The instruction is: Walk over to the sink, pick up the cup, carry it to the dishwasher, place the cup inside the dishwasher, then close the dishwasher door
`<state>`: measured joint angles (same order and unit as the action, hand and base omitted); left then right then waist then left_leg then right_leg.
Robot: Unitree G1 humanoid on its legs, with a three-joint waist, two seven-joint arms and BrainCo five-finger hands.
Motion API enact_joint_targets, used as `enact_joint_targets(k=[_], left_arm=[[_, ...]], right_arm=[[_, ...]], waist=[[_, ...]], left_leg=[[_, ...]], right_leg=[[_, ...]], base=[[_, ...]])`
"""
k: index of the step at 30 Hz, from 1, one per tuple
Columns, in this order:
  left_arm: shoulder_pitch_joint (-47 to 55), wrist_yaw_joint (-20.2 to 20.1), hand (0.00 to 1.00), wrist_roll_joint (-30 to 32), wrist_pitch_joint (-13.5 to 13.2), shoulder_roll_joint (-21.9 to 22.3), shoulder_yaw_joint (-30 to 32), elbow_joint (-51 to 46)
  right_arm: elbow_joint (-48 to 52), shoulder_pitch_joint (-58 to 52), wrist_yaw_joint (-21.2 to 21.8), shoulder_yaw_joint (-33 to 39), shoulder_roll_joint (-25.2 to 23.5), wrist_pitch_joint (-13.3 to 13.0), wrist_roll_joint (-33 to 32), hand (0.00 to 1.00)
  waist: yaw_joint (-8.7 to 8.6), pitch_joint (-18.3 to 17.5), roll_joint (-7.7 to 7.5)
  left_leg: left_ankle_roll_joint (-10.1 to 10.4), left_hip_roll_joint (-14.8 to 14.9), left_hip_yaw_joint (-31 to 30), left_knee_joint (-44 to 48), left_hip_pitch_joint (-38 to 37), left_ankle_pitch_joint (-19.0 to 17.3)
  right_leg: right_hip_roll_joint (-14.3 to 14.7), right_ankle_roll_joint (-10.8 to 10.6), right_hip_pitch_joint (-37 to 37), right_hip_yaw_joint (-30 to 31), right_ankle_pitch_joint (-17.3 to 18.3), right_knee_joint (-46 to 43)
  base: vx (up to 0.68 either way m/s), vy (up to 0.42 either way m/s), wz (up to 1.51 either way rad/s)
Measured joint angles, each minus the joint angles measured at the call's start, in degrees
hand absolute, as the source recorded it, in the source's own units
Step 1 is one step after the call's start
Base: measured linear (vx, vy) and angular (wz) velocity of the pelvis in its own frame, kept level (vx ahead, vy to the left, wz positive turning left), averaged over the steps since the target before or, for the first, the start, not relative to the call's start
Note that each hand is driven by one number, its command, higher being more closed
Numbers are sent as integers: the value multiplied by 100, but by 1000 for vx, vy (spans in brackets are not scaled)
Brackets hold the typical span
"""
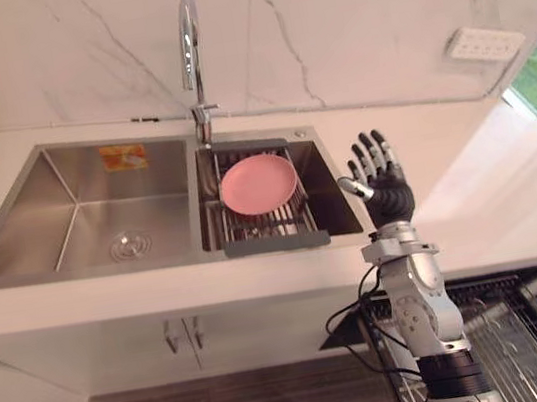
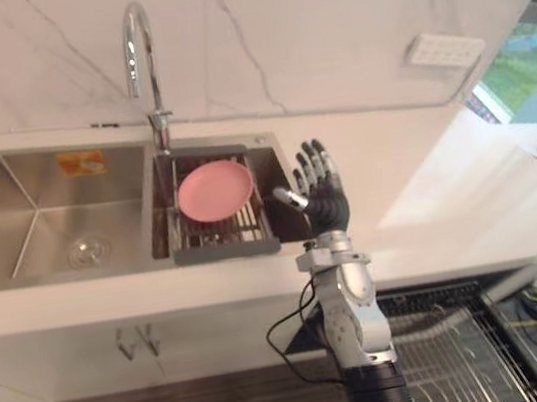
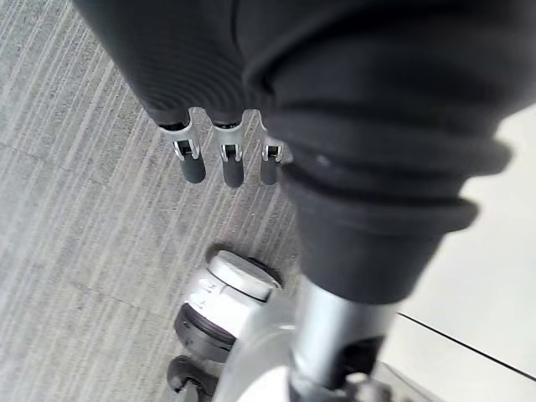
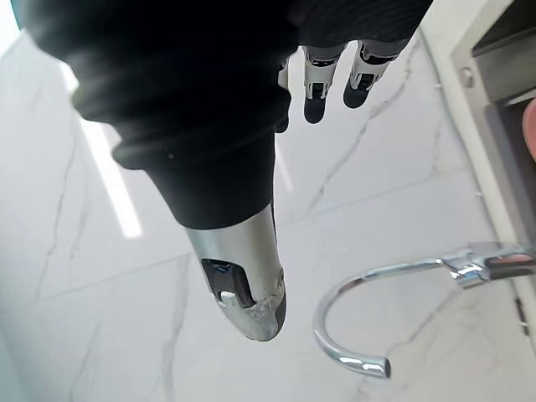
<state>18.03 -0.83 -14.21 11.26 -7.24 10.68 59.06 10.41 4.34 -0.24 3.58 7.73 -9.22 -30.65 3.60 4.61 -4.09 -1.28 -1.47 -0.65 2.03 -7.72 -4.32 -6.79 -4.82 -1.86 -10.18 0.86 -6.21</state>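
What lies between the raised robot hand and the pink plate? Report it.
Left eye view: only the drain rack's bare bars and the sink's right wall lie between the right robot hand and the pink plate.

Left basin (image 1: 78,214) open to reach, faucet (image 1: 187,41) arching behind, rack (image 1: 252,227) and pink plate (image 1: 258,183) filling right basin (image 1: 333,189)
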Motion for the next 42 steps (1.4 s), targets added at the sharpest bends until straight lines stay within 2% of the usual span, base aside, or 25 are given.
enact_joint_targets(k=[2, 3, 4, 12, 16, 20, 22, 28, 36, 42], left_arm=[[-9, 113, 0, -21, 19, 119, 41, 11], [-12, 144, 0, -19, 19, 128, 42, 11], [3, 163, 0, 83, 62, 73, 62, -3], [-46, 122, 0, -61, 96, 50, 53, 3], [-191, 144, 0, -319, 86, -31, 38, -6], [-263, 288, 0, -600, 92, -50, 10, -6], [-248, 388, 0, -599, 92, -31, 10, 4], [-156, 420, 0, -505, -59, 22, 17, 12], [-85, 416, 0, -240, -128, 25, 39, -70], [-30, 412, 0, -238, -63, -17, 37, -176]], right_arm=[[0, 113, -104, 23, 116, -60, 9, 0], [-2, 105, -156, 36, 128, -55, 10, 0], [-10, 48, -243, 213, 113, 63, 7, 0], [-22, 44, -221, 208, 113, 62, -50, 0], [-42, 30, -98, 122, 110, 59, -115, 0], [-42, 41, -89, 69, 110, 85, 113, 0], [-42, 39, -132, 18, 128, 152, 254, 0], [-42, -29, -168, -10, 284, 440, 1203, 0], [-73, 53, -89, -17, 531, 455, 2915, 0], [-726, 1090, 16, -305, 1411, 443, 4330, 0]], waist=[[-20, 10, 205], [-23, 20, 221], [-42, 77, 98], [-44, 102, 95], [-78, 254, 7], [17, 258, -18], [-15, 258, -18], [-62, 161, 72], [-32, 95, 34], [-17, 38, -51]], left_leg=[[21, 86, 114, -158, -19, 6], [31, 95, 133, -165, -23, 12], [30, 88, 606, -529, -348, 33], [30, 90, 639, -438, -300, 33], [24, 60, 711, -302, -154, 27], [43, 89, 849, -315, -50, 21], [59, 116, 910, -333, -43, 9], [155, 212, 1185, -531, -74, 69], [177, 173, 1311, -477, -197, 103], [159, 105, 1185, -513, -136, 113]], right_leg=[[122, 34, -47, 10, -181, 370], [132, 35, -57, 14, -186, 395], [163, -31, -412, 137, -379, 870], [138, -46, -284, 155, -364, 654], [75, -57, -210, 122, -394, 643], [6, -24, -199, -225, -490, 859], [10, -9, -198, -325, -546, 920], [53, 5, -212, -467, -685, 1078], [-12, -41, -324, -512, -694, 1077], [-75, -74, -339, -639, -672, 1078]], base=[[147, -42, -18], [86, -24, -7], [0, 0, 0], [-8, 0, -1], [-90, -4, 1], [-99, -15, -9], [-50, -21, -17], [29, -16, 2], [38, 4, 3], [-93, -20, 9]])
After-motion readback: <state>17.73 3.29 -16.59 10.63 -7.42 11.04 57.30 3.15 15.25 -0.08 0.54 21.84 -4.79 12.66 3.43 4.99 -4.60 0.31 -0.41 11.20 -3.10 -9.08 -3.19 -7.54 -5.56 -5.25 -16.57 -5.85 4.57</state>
